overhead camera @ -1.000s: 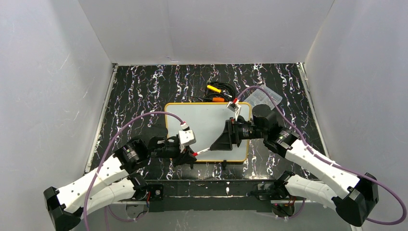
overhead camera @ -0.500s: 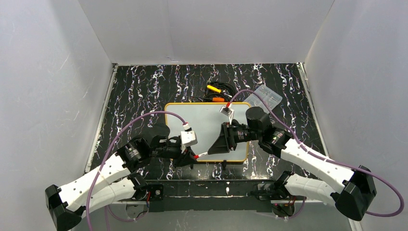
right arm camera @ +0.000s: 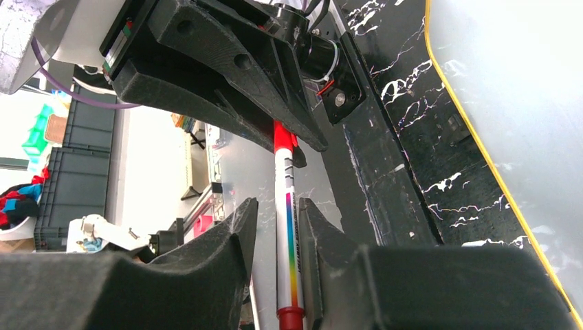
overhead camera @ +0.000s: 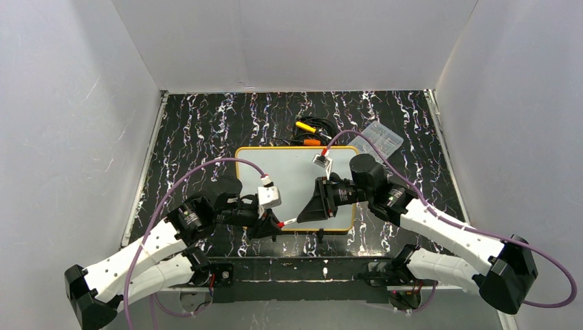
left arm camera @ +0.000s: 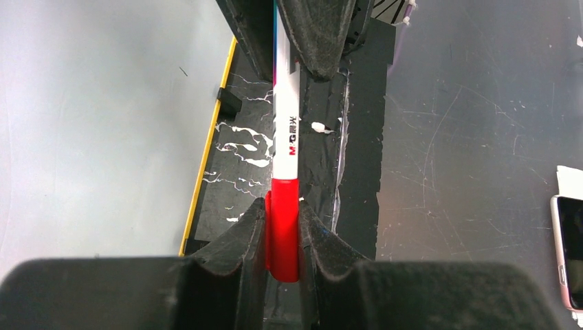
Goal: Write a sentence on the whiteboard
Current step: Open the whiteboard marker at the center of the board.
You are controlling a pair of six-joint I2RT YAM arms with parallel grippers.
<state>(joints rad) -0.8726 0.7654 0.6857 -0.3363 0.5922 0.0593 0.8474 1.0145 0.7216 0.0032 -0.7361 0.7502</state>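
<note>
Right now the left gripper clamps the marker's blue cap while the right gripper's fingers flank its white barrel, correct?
No: the cap is red, not blue, as the left wrist view shows. The left gripper clamps it, and the fingers of the right gripper flank the marker's white barrel.

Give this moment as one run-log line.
left gripper: shut on marker cap; right gripper: open around barrel; whiteboard: no writing seen

Right gripper [overhead camera: 303, 216]: shifted left and nearer; jaws drawn in from wide to close about the white barrel of the marker [overhead camera: 289, 221]. Right arm [overhead camera: 440, 230]: elbow swung left.
</note>
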